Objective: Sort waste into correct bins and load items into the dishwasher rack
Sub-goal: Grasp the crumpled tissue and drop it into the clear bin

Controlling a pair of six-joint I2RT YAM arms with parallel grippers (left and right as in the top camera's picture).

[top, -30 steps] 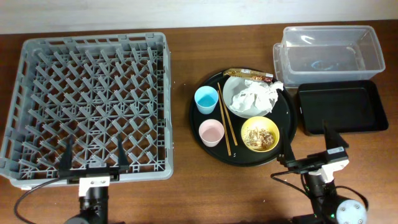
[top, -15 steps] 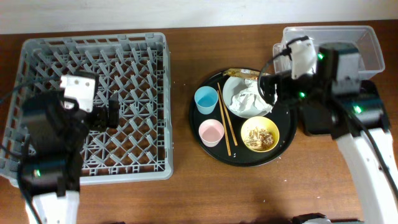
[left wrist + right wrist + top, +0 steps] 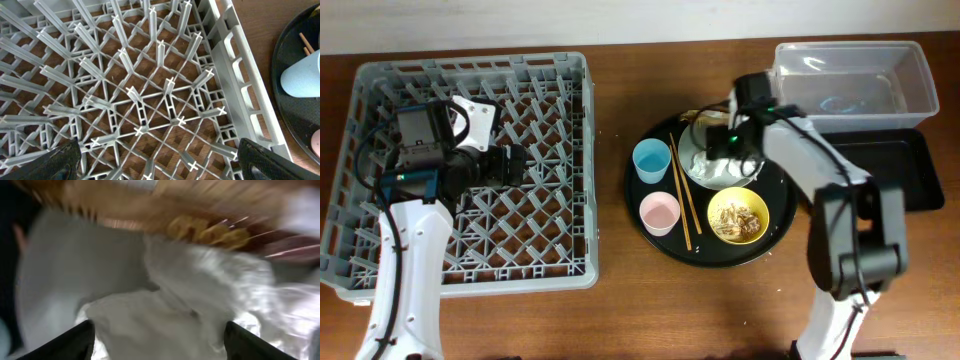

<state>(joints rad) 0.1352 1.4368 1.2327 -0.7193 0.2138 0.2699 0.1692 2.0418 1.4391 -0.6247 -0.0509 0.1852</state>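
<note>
Tissue [image 3: 165,315], crumpled and white, lies right beneath the right end effector [image 3: 157,330], whose fingers are spread wide to either side of it, pinching nothing; that wrist view is blurred. The tissue sits heaped in the pale plate [image 3: 692,165], with the gold snack wrapper [image 3: 702,116] just beyond the plate's far edge. Noodle scraps [image 3: 738,215] lie in the yellow bowl [image 3: 713,229], and the chopsticks [image 3: 680,195], blue cup [image 3: 651,160] and pink cup [image 3: 660,212] share the round black tray [image 3: 700,248] on the bench [image 3: 620,310]. Further right, the clear tub [image 3: 920,70] and shallow black bin [image 3: 900,170] show no waste. The left end effector [image 3: 155,155], likewise spread and empty, hangs over the rack [image 3: 560,62], which holds no dishes. I judge the job barely begun: all waste is unsorted and all five items are unloaded.
</note>
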